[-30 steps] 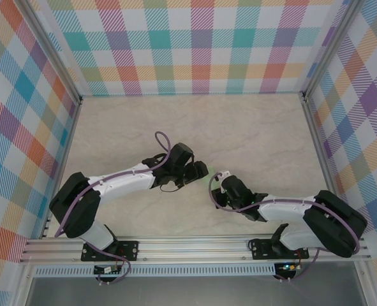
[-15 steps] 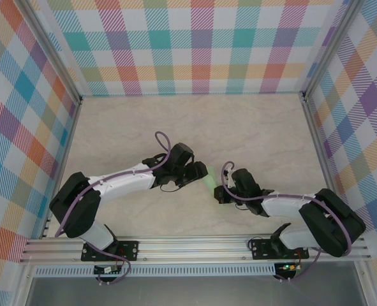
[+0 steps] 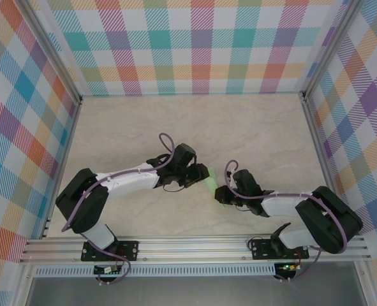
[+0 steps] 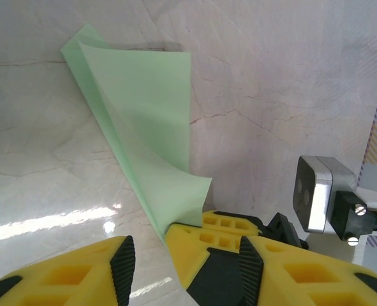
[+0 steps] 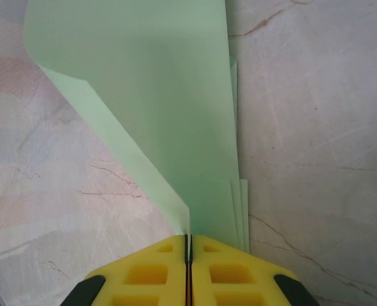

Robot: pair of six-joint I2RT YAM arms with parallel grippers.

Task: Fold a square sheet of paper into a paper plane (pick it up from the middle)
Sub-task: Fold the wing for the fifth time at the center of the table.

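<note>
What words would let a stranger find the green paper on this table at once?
Start from the pale marble table inside the checkered walls and go to its middle. There, between the left pincer and the right pincer, is the paper: thin, folded, pale green, against yellow fingers and grey-white stone.

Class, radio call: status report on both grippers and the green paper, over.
Right gripper shut on thin pale-green folded paper sheet. Left gripper open, jaws above the table, short of the paper. Nothing in the way.
</note>
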